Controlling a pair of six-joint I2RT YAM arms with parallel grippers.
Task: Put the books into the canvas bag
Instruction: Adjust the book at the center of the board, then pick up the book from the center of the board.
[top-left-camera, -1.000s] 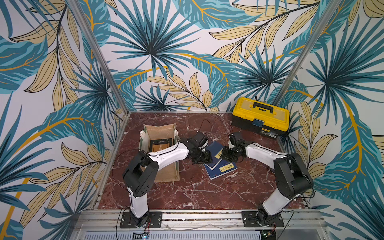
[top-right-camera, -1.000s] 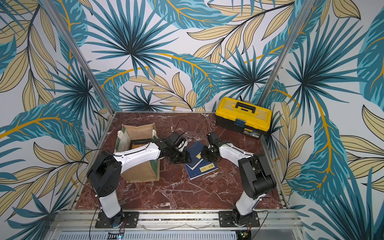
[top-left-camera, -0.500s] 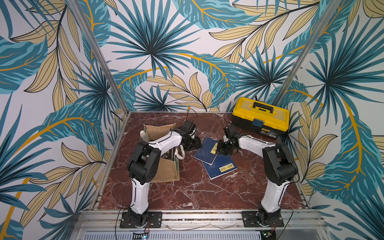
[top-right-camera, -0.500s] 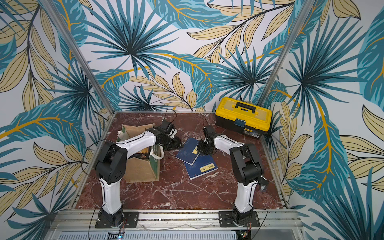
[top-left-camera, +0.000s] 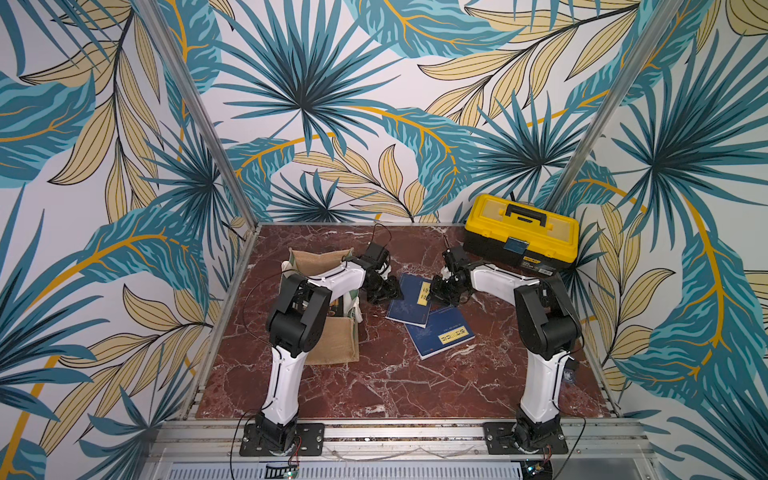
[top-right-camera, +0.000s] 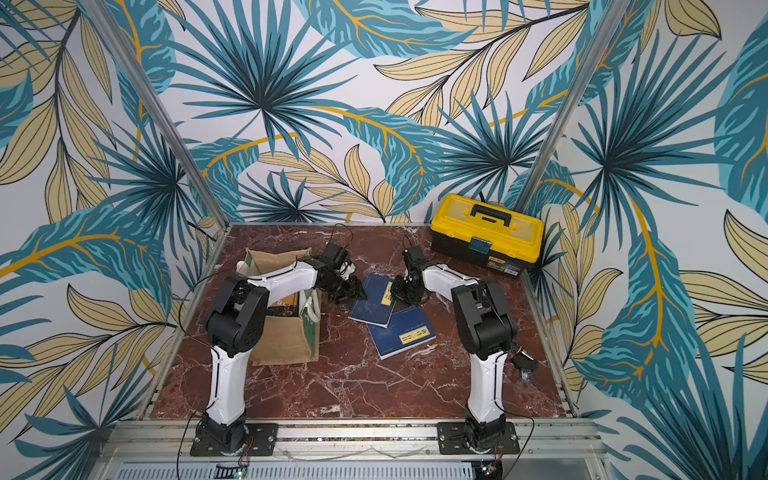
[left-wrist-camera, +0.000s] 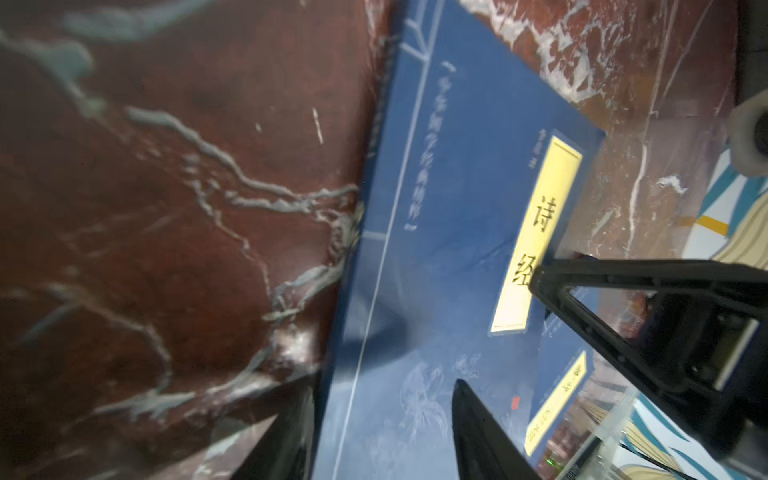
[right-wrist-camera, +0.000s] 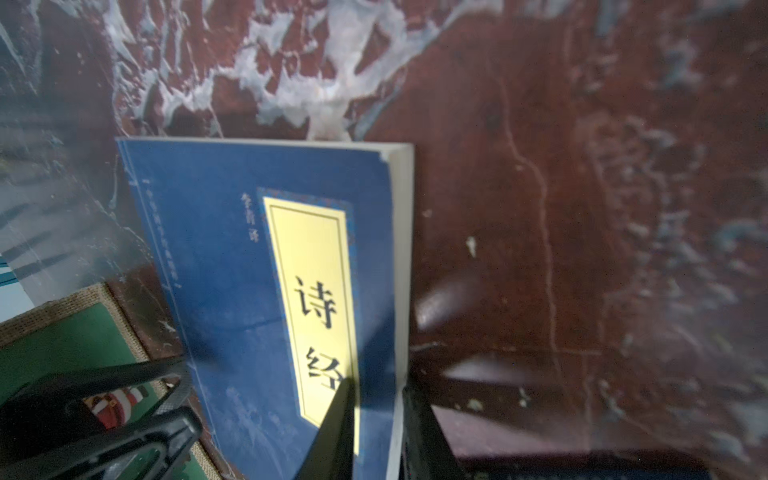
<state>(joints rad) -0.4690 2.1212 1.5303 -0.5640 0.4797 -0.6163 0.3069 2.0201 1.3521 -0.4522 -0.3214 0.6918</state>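
Boxy tan jute canvas bag (top-left-camera: 332, 340) w/ green printed side was stood open on the red marble table (top-left-camera: 374, 386), the left arm reaching across it. A dark cover (top-right-camera: 284, 308), prob. a book, was glimpsed inside. Two thin navy paperbacks w/ yellow title labels lay outside it: near book (top-left-camera: 409, 299) just beside the bag, far book (top-left-camera: 440, 332) further off, the two overlapping at a corner.

The right tool (right-wrist-camera: 376, 386) was clamped on the near book's page edge, the side away from the bag, w/ one finger on the label and the other along the pages. This was judged a way to tip & steady it, since a flat thin book offers no hold from above.

The left tool (left-wrist-camera: 382, 386) was held approx. half open, jaws astride the bag-side spine edge, nothing gripped yet; a two-sided lift or handover seemed intended.

Yellow-and-black plastic toolbox (top-left-camera: 521, 232), well apart from the bag, wasn't involved.
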